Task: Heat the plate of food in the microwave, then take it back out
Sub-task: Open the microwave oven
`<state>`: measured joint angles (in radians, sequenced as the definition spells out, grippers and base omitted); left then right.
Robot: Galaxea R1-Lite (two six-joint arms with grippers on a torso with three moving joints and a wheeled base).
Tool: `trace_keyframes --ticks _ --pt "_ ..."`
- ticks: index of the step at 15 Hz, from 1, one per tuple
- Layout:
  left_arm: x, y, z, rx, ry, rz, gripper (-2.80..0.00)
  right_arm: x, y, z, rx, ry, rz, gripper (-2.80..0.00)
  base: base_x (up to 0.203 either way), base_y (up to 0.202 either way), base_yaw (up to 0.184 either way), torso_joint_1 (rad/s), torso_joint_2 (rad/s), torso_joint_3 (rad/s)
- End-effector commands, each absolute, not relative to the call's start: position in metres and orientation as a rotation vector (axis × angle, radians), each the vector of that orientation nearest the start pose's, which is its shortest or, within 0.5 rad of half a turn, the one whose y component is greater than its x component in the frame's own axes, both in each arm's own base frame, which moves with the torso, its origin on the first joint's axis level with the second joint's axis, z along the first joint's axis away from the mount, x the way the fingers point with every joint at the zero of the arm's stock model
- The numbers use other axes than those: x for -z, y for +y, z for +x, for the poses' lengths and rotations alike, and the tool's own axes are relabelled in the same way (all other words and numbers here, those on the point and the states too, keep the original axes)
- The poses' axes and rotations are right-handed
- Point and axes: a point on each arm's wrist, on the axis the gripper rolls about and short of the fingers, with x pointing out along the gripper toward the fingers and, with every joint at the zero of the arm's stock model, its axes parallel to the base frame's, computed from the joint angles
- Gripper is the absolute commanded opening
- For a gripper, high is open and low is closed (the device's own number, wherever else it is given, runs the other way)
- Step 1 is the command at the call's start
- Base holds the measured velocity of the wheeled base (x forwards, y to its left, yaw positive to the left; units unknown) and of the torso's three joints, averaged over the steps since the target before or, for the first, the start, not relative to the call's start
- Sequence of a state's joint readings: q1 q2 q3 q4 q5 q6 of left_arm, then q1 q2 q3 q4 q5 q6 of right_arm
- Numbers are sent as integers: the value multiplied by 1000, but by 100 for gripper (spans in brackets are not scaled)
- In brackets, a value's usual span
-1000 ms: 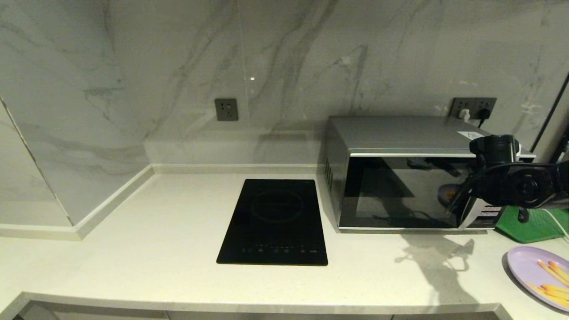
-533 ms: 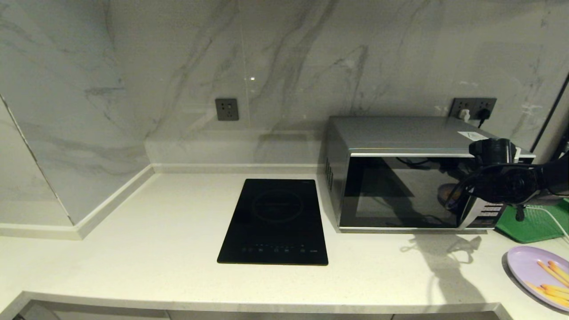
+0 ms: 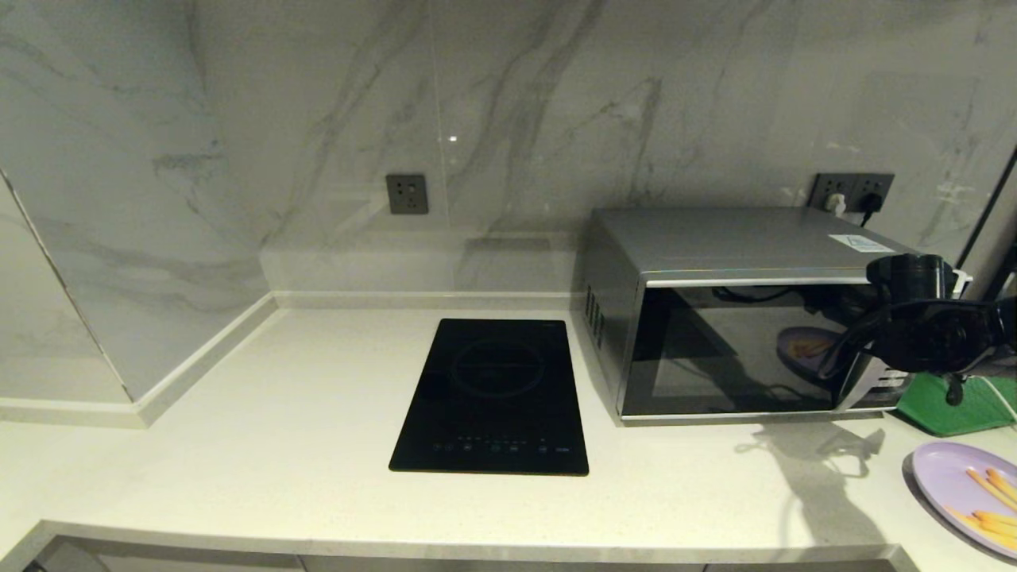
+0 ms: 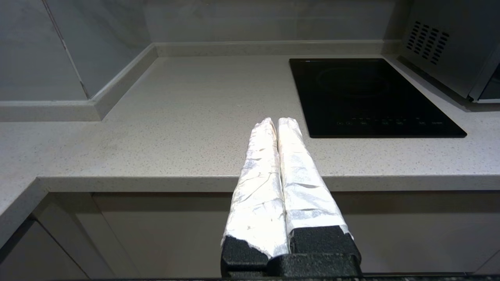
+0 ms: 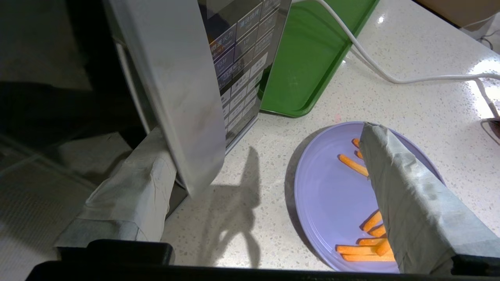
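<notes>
now, from the head, the boxy silver microwave with the dark glass door (image 3: 755, 318) has swung round on the pale speckled counter (image 3: 318, 381) since a second ago: the right gripper (image 3: 854, 361), hooked at its curved handle, dragged the whole body while the door looks still shut, so opening needs a firmer, steadier pull. the round lavender plate of orange sticks (image 3: 965, 496) waits nearer the robot than those fingers.

left wrist: the left gripper (image 4: 278, 121) hangs parked over the counter edge, taped fingers pressed together.

right wrist: the fingers are spread apart, one tucked behind the silver handle (image 5: 172, 97), the plate lying beneath the other finger (image 5: 406, 203).
</notes>
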<state>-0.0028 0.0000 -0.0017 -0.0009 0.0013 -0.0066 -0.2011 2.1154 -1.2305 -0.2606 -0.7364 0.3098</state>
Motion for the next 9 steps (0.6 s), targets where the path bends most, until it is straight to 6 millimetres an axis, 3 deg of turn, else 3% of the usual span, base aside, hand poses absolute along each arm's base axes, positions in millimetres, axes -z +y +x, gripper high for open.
trace_keyframes --ticks 1,9 --pt "-76 0 -23 0 -3 -6 -280 -121 -92 380 996 463 108 0 0 0 0 0 0 0" --pt "-76 0 -23 1 -3 -7 -280 -109 -89 362 1014 463 103 0 0 0 0 0 0 0"
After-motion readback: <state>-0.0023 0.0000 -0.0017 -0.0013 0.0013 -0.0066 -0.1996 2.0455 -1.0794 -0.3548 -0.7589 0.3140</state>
